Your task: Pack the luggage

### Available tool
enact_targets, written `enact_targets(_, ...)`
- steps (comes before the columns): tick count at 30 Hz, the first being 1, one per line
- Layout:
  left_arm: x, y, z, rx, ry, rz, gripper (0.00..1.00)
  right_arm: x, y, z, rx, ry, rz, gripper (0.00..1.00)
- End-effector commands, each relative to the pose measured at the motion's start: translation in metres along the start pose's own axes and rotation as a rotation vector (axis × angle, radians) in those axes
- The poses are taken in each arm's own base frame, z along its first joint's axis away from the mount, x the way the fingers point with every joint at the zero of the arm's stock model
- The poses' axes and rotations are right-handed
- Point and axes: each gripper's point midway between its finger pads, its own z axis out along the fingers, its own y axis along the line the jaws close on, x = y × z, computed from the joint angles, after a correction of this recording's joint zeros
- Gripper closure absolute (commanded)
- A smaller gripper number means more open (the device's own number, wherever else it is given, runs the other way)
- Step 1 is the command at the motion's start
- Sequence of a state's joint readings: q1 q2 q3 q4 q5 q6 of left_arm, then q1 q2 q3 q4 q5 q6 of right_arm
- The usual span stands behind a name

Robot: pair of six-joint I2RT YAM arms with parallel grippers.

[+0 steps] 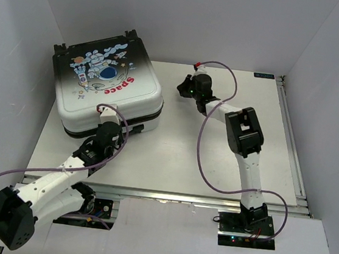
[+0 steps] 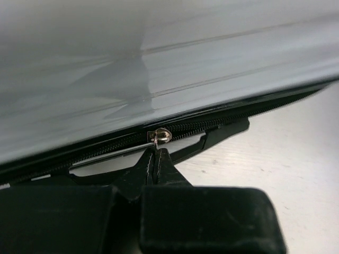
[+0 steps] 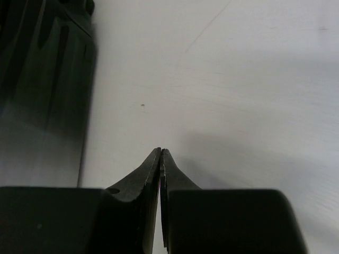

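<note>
The luggage (image 1: 110, 86), a closed hard-shell suitcase with an astronaut print and red "Space" lettering, lies flat at the table's back left. My left gripper (image 1: 105, 120) is at its near edge. In the left wrist view the gripper (image 2: 155, 152) is shut on the small metal zipper pull (image 2: 160, 136) on the black zipper rim, below the pale shell (image 2: 159, 63). My right gripper (image 1: 183, 89) hovers right of the suitcase. The right wrist view shows it (image 3: 160, 151) shut with nothing in it, the suitcase's dark side (image 3: 42, 79) to its left.
The white table (image 1: 201, 167) has a metal rail (image 1: 290, 141) along its right edge. White walls enclose the back and both sides. A purple cable (image 1: 204, 168) loops from the right arm over the table's middle.
</note>
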State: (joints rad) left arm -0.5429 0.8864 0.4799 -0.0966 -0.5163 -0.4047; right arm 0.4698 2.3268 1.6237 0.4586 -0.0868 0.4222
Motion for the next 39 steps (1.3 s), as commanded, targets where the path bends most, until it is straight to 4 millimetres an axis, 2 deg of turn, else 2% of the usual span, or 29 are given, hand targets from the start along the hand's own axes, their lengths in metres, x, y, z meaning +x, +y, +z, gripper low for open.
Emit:
enact_targets(1, -0.12, 0.012, -0.028, -0.049, -0.396, -0.234, 1.0, 0.034, 0.075, 0.029, -0.178, 0.122, -0.01, 0.92)
enact_targets(4, -0.12, -0.033, -0.021, 0.163, -0.348, -0.202, 1.0, 0.059, 0.109, 0.041, -0.207, 0.137, -0.103, 0.92)
enact_targets(6, -0.112, -0.068, -0.022, 0.348, -0.31, -0.162, 1.0, 0.082, 0.125, 0.047, -0.22, 0.195, -0.146, 0.92)
enact_targets(9, -0.107, -0.099, -0.019, 0.482, -0.273, -0.117, 1.0, 0.087, 0.148, 0.045, -0.306, 0.193, -0.156, 0.92)
enact_targets(11, -0.108, -0.123, -0.025, 0.597, -0.26, -0.082, 1.0, 0.098, 0.162, 0.04, -0.358, 0.217, -0.148, 0.92)
enact_targets(14, -0.11, -0.146, -0.035, 0.713, -0.263, -0.051, 1.0, 0.119, 0.189, 0.03, -0.442, 0.261, -0.165, 0.92)
enact_targets(16, -0.113, -0.166, -0.044, 0.798, -0.266, 0.001, 1.0, 0.135, 0.2, 0.025, -0.462, 0.282, -0.178, 0.92)
enact_targets(18, -0.107, -0.176, -0.039, 0.811, -0.242, 0.036, 1.0, 0.159, 0.208, 0.018, -0.48, 0.314, -0.181, 0.92)
enact_targets(20, -0.109, -0.186, -0.039, 0.829, -0.248, 0.06, 1.0, 0.178, 0.216, 0.014, -0.498, 0.336, -0.17, 0.92)
enact_targets(27, -0.097, -0.22, -0.02, 0.853, -0.181, 0.137, 1.0, 0.216, 0.235, 0.003, -0.521, 0.386, -0.187, 0.92)
enact_targets(33, -0.095, -0.246, -0.008, 0.864, -0.166, 0.172, 1.0, 0.242, 0.251, -0.007, -0.563, 0.413, -0.191, 0.92)
enact_targets(39, -0.101, -0.282, 0.0, 0.886, -0.171, 0.215, 1.0, 0.245, 0.263, -0.012, -0.584, 0.41, -0.205, 0.92)
